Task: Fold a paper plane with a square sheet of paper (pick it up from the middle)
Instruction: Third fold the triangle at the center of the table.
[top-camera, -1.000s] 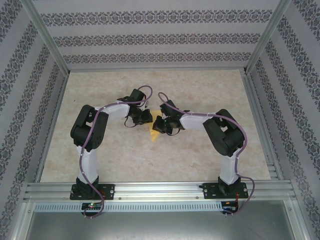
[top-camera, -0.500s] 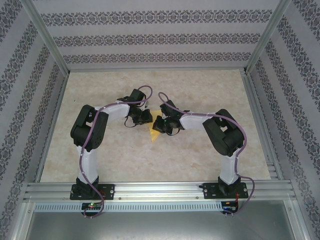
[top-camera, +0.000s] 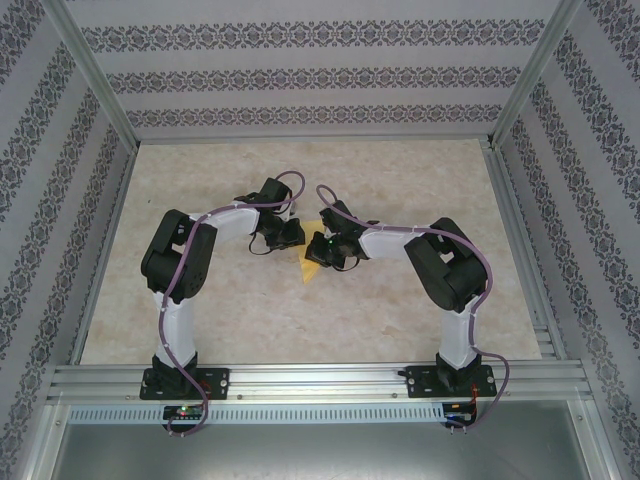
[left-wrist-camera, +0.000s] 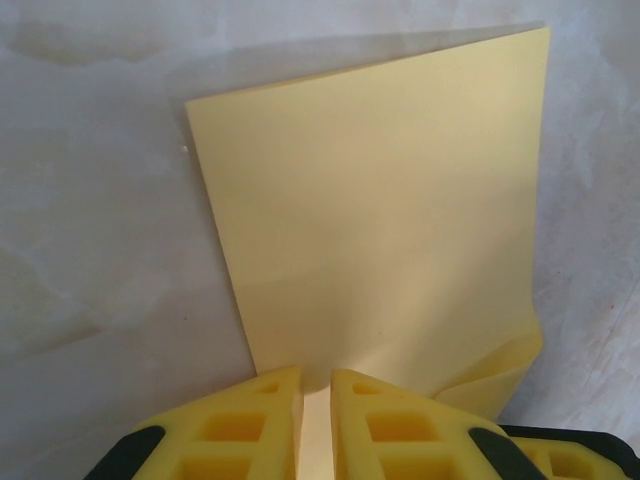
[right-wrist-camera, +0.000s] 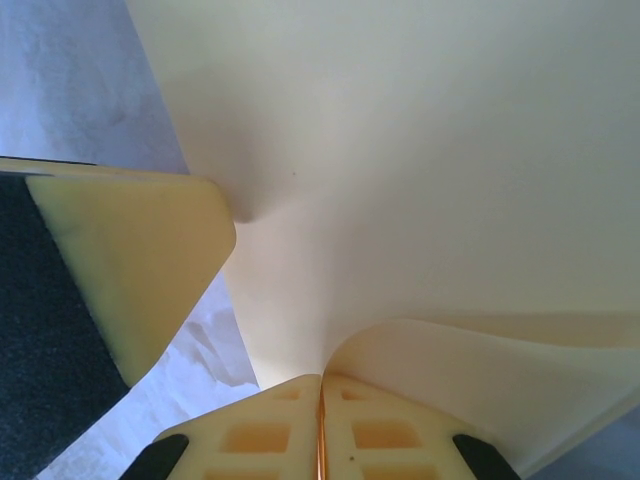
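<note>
Though mostly hidden at the table (top-camera: 420, 180) centre, the square sheet of paper (top-camera: 309, 268) pokes one corner toward 7 o'clock. Left gripper (left-wrist-camera: 315, 420) is slightly open over its near edge, sheet's long axis running 6 to 12 o'clock ahead of the jaws. Right gripper (right-wrist-camera: 320, 425) is clamped tight on a curled edge, paper fanning toward 12.

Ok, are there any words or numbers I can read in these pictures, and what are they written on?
There are no words or numbers to read anywhere.
The yellow paper is plain, with no writing.
The walls have a dark repeating pattern, not letters.
The small board by the left arm's base is too small to read.
</note>
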